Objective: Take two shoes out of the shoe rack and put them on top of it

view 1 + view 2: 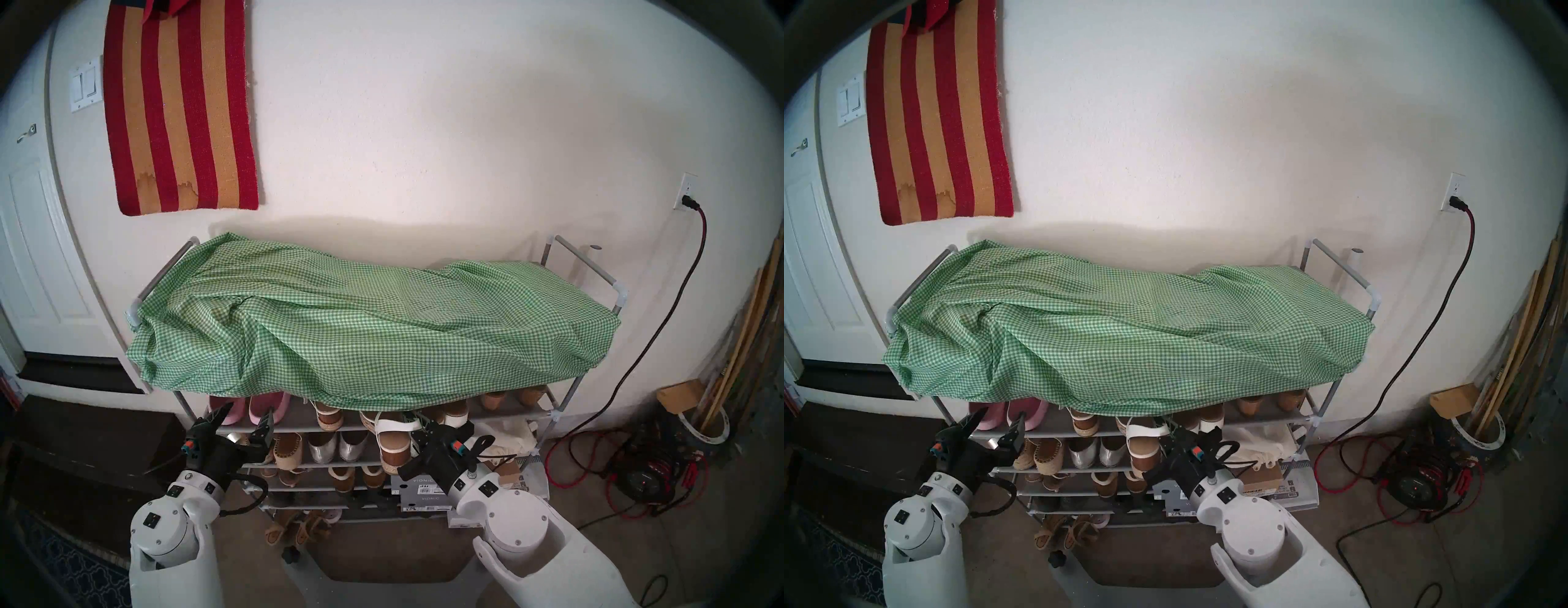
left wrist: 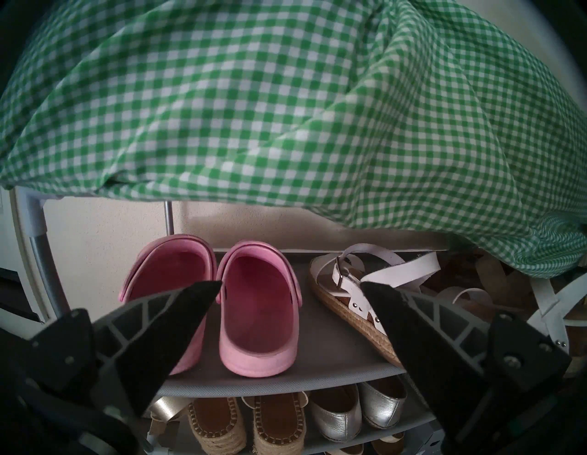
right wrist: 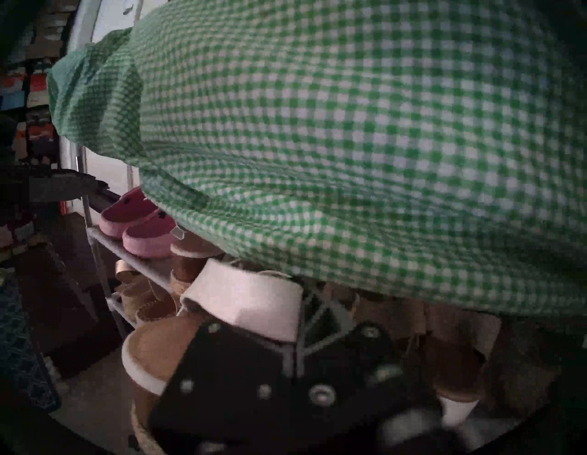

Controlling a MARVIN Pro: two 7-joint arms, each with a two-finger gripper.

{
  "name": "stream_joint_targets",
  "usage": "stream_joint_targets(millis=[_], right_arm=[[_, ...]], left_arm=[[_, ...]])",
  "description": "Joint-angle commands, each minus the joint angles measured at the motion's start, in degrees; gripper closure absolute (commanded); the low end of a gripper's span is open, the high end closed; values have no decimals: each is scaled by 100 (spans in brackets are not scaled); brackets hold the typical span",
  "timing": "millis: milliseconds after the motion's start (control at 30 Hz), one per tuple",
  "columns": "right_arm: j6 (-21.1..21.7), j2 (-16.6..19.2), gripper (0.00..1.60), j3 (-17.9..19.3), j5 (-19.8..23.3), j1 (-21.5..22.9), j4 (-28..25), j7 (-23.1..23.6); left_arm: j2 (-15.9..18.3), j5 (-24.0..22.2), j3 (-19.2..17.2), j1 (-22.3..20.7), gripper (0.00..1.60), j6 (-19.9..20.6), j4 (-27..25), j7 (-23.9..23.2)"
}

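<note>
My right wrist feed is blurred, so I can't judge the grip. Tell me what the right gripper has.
Observer: The right gripper is shut on a white-strapped wedge sandal, out in front of the shoe rack.
Operator: Report the left gripper.
Observer: The left gripper is open and empty, facing the pink clogs.
Operator: Find the other sandal.
Observer: A similar sandal lies on the shelf just right of the clogs.

A red-and-tan striped rug [image 1: 180, 106] hangs on a white textured wall [image 1: 424, 127] beside a white door [image 1: 29, 237]; a red extension cord [image 1: 695, 237] (plugged into a wall outlet [image 1: 686, 191]) trails to the concrete floor [image 1: 687, 535].
</note>
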Motion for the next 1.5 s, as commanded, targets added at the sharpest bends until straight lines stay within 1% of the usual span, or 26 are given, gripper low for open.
stream_joint_targets(millis=[0,67,100,167,200,233,267,400,433,467,500,533,567,633,733,867,1033,1300,1333,1467], right_arm=[[-130,553,160,85,299,-656,-668,-331],[-137,674,160,218,366,-920,-927,-426],[-137,674,160,218,366,-920,-927,-426],[-223,856,160,217,499,-978,-985,-564],[-277,870,160,316,518,-1138,-1062,-581],[-319,942,160,249,625,-1032,-994,-650],[-392,1042,160,318,681,-1197,-1091,-711],[-646,1273,160,457,873,-1515,-1194,-905],[-705,1373,160,403,955,-1474,-1162,-983],[-795,1351,160,534,940,-1683,-1231,-973],[-875,1468,160,423,1053,-1580,-1173,-1085],[-994,1434,160,549,1056,-1784,-1229,-1071],[-1059,1534,160,476,1139,-1737,-1200,-1158],[-1275,1536,160,588,1242,-1929,-1211,-1127],[-1541,1603,160,674,1285,-2149,-1223,-1117],[-1740,1606,160,749,1305,-2275,-1215,-1066],[-1836,1624,160,758,1325,-2299,-1192,-1048],[-1867,1627,160,767,1334,-2309,-1183,-1030],[-1868,1626,160,769,1334,-2310,-1183,-1026],[-1870,1619,160,776,1335,-2315,-1182,-1015]], left_arm=[[15,13,1,-8,0,15,-10,0],[15,14,1,-8,0,15,-10,0],[15,14,1,-8,0,15,-10,0],[14,14,1,-8,0,16,-10,0],[14,14,1,-8,0,16,-10,0],[14,14,1,-8,0,16,-10,0],[14,14,1,-8,0,16,-10,0],[14,15,0,-8,0,16,-11,-1],[14,15,0,-8,0,16,-11,-1],[14,15,0,-8,0,17,-11,-1],[14,15,0,-8,0,17,-11,-1],[14,15,0,-8,0,17,-11,-1],[14,16,0,-8,0,18,-11,-1],[14,16,0,-8,0,19,-11,-1],[14,17,1,-8,0,21,-12,-1],[15,19,1,-8,0,25,-14,0],[15,20,1,-8,0,28,-15,0],[14,21,0,-9,0,30,-15,-1],[64,-4,9,-7,0,-2,19,-80],[74,32,63,58,0,-92,-29,-159]])
